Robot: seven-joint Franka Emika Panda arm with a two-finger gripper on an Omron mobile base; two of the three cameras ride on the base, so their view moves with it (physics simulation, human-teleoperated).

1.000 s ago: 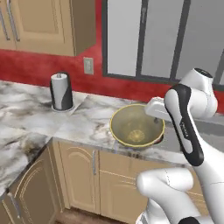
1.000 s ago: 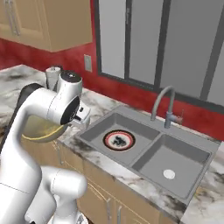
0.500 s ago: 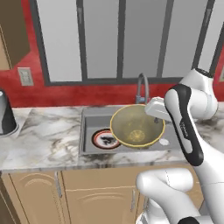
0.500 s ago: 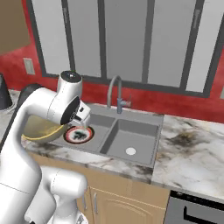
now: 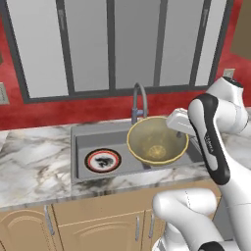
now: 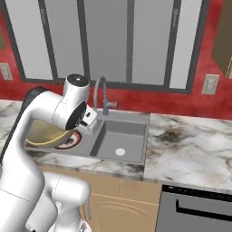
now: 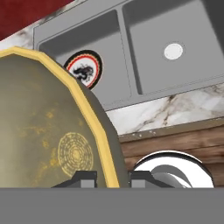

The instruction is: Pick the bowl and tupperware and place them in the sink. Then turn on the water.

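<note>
Jaws clenched on rim of bowl (image 5: 157, 141), held above sink (image 5: 81, 142) w/ red-and-white plate (image 5: 102, 160) in left basin.

arm shell: glossy white, rounded, thick tubular links
joints: dark, near-black bands and caps between the white links
forearm marking: small pale lettering along a black strip
base column: bulbous white segments
tool (image 7: 112, 178): two small dark finger tips
hand housing: light grey-white block at the wrist
</note>
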